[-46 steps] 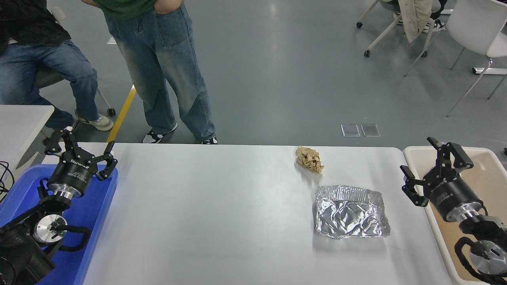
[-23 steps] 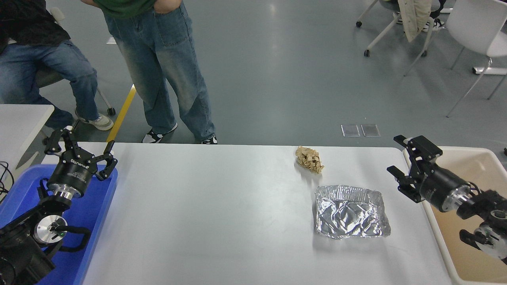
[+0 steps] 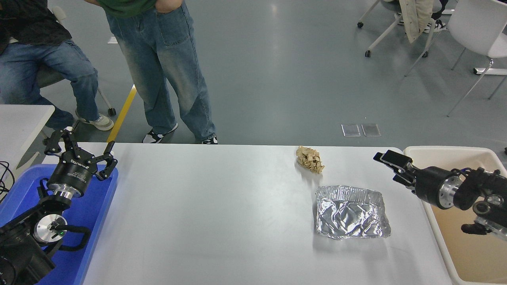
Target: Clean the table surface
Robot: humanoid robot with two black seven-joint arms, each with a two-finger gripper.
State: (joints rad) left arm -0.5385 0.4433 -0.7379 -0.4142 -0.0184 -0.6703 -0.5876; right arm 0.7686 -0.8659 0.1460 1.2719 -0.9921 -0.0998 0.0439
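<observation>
The white table surface [image 3: 218, 221] fills the lower middle of the view. On it, at the right, lie a crumpled brown paper ball [image 3: 310, 159] near the far edge and a crushed silver foil tray [image 3: 350, 211] closer to me. My right gripper [image 3: 391, 168] is open and empty. It points left over the table's right edge, to the right of the paper ball and above the foil tray's far right corner. My left gripper [image 3: 81, 152] is open and parked over the blue bin at the lower left.
A beige plastic bin [image 3: 447, 151] stands against the table's right edge, under my right arm. A blue bin [image 3: 93, 213] stands at the left edge. Two people in jeans [image 3: 166, 75] are at the far left side. A smaller white table [image 3: 20, 118] is at the left.
My right gripper has swung from over the beige bin toward the left and the far side, turning to point sideways over the table's right edge. The left arm, paper and foil have not moved.
</observation>
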